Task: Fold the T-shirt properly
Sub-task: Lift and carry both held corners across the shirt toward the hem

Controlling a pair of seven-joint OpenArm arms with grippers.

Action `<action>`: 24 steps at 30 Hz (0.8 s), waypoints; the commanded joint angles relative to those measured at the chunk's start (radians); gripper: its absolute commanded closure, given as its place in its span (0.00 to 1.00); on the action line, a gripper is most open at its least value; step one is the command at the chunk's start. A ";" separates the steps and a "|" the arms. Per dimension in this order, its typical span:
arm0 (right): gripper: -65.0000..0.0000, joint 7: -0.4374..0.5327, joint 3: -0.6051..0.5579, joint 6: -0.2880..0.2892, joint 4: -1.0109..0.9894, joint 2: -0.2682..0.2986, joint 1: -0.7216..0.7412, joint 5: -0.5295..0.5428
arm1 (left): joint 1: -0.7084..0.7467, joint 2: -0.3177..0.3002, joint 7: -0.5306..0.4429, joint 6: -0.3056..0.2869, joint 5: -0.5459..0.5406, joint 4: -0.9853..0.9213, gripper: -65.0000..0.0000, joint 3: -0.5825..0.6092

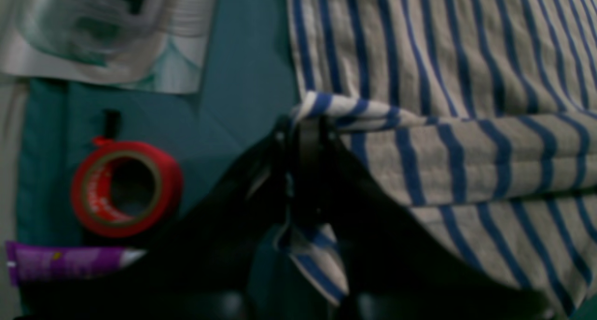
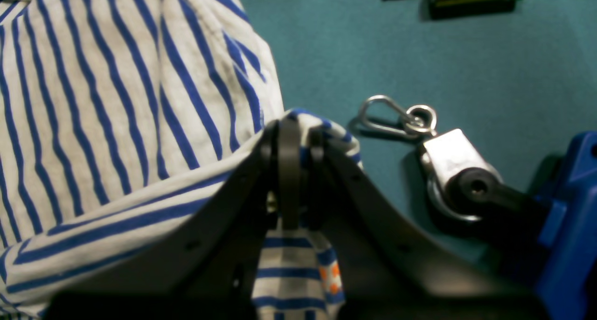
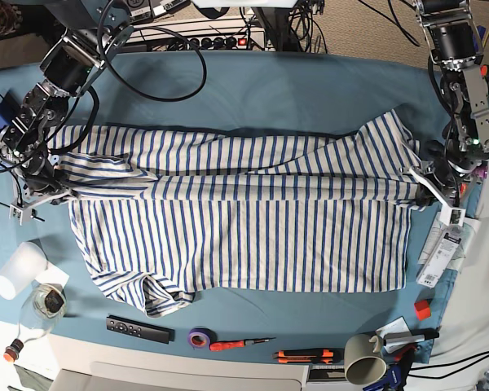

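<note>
Two claws are clenched on opposite ends of the T-shirt (image 3: 236,220), spread lengthwise across the desk (image 3: 293,98): left claw (image 1: 303,124), right claw (image 2: 291,124). The folded edge is stretched between them.

Your base view is bright and sharp; the right wrist view is fairly bright and sharp too, the left one dim and soft, blurriest at its edges.

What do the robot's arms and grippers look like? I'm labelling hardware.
Both arms are dark metal segments with black cables looping along them. The left gripper and right gripper have black, tapering fingers; the right's show small holes.
</note>
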 commanded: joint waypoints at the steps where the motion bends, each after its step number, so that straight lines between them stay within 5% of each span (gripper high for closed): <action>1: 1.00 0.038 0.003 -0.011 0.016 0.033 0.025 -0.005 | -0.020 -0.021 -0.025 0.007 -0.005 0.014 1.00 0.006; 14: 1.00 0.048 0.003 -0.011 0.016 0.034 0.030 -0.005 | -0.085 -0.022 -0.026 0.095 0.093 0.014 1.00 0.129; 24: 1.00 0.085 0.003 -0.011 0.016 0.033 0.031 -0.006 | -0.098 -0.021 -0.032 0.097 0.092 0.014 1.00 0.130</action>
